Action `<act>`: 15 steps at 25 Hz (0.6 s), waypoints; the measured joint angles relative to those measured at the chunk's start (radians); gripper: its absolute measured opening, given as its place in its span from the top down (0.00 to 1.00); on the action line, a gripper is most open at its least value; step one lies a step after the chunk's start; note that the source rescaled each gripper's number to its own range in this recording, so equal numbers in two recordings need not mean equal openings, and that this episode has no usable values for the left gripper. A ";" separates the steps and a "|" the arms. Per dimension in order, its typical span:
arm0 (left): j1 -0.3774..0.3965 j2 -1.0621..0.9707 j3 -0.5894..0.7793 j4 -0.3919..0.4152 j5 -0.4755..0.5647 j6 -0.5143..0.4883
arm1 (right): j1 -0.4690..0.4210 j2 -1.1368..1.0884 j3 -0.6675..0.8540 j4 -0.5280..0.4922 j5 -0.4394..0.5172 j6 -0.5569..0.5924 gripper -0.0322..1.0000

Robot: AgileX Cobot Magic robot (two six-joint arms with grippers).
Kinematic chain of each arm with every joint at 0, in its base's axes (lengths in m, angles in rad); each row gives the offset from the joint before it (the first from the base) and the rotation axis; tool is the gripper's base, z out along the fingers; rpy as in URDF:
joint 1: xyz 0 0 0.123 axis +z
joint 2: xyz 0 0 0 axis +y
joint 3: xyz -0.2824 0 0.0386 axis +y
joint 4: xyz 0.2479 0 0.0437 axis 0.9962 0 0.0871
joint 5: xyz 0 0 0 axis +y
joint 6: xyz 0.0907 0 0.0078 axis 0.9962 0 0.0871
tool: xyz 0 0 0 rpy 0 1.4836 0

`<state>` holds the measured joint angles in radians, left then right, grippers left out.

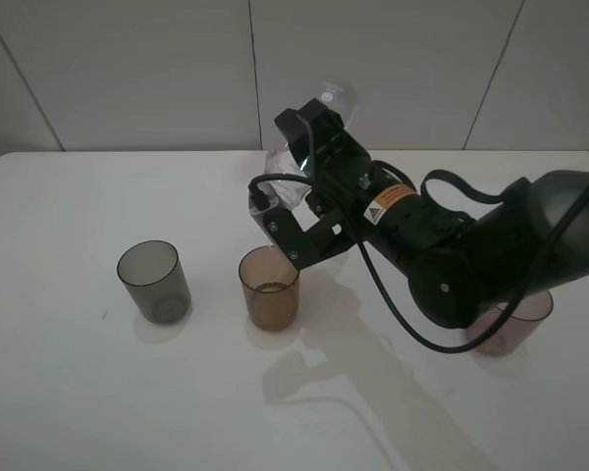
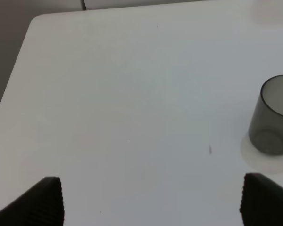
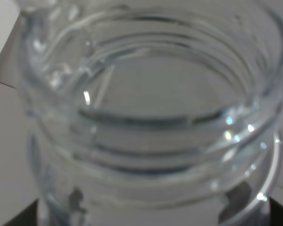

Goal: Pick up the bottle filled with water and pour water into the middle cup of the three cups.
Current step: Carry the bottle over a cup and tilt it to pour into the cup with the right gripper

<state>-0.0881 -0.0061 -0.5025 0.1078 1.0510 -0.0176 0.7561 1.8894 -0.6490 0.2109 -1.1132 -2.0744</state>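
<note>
I have the right gripper [image 1: 299,186] clamped on the bottle [image 3: 146,117]. It is tipped, with its base far-right and its mouth near-left, just above the middle cup's [image 1: 270,289] far rim. The left gripper [image 2: 151,200] hangs wide open and empty, left of the grey cup [image 2: 273,117].

The clear bottle [image 1: 287,165] hangs tilted, neck lowest, above the amber middle cup [image 1: 269,289].

Bottle [image 3: 146,141] fills the view, very close and blurred: clear colourless plastic, threaded ridges ringed around an open, capless mouth facing the lens. Bright glints sit on the threads toward 4 and 10 o'clock. Dark fingertips [image 3: 26,217] of the right claw [image 3: 153,220] flank the neck at 7 and 5 o'clock.
</note>
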 joint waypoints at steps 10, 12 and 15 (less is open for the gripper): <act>0.000 0.000 0.000 0.000 0.000 0.000 | 0.012 0.000 0.008 0.008 -0.002 -0.030 0.94; 0.000 0.000 0.000 0.000 0.000 0.000 | 0.018 0.000 0.008 0.007 -0.002 -0.030 0.94; 0.000 0.000 0.000 0.000 0.000 0.000 | 0.024 0.000 0.008 0.008 -0.002 -0.030 0.94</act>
<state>-0.0881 -0.0061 -0.5025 0.1078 1.0510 -0.0176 0.7802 1.8894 -0.6406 0.2192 -1.1148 -2.1040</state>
